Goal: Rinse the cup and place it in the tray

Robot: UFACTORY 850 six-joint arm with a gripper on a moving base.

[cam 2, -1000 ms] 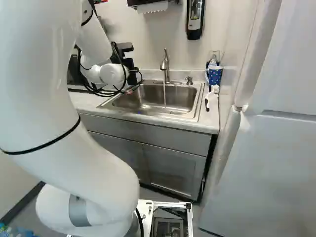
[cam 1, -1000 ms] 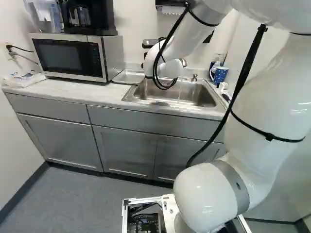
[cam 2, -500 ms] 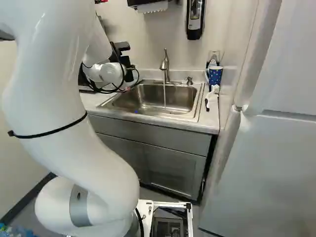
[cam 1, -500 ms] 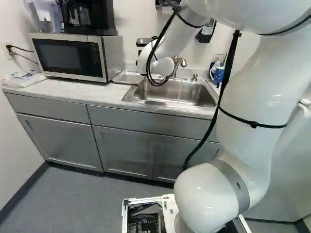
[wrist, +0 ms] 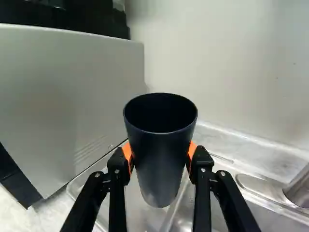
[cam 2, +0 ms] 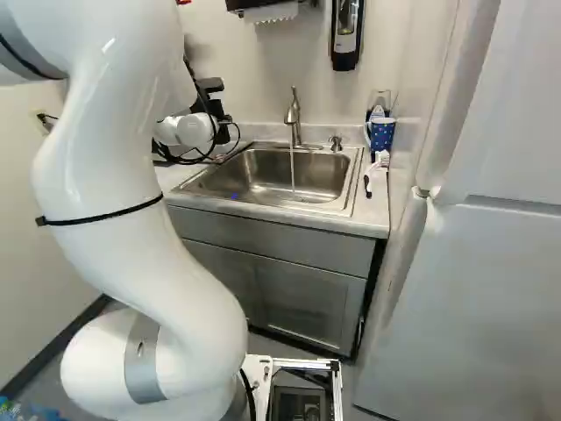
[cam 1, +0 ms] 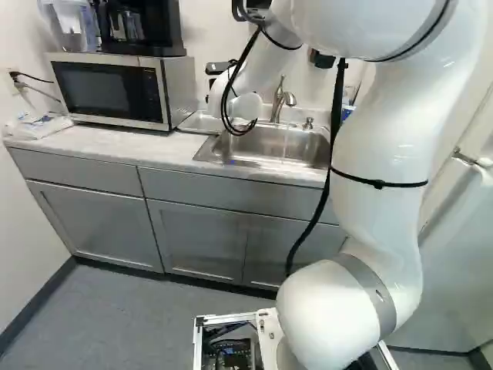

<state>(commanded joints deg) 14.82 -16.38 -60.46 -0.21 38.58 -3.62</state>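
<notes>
Cup (wrist: 161, 159) above metal tray (wrist: 142, 216), pale counter (cam 1: 115, 146), steel sink (cam 2: 263, 165), grey floor (cam 1: 115, 320)

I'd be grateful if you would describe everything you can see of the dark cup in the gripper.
The cup is a plain, dark navy tumbler without a handle, smooth and matte-looking, perhaps plastic or coated metal. Its round, open mouth is wider than its base. It stands roughly upright above the metal tray, gripped from two opposite sides by the orange pads of the gripper. The inside is too dark to tell whether it holds anything; whether its base touches the tray is unclear.
</notes>
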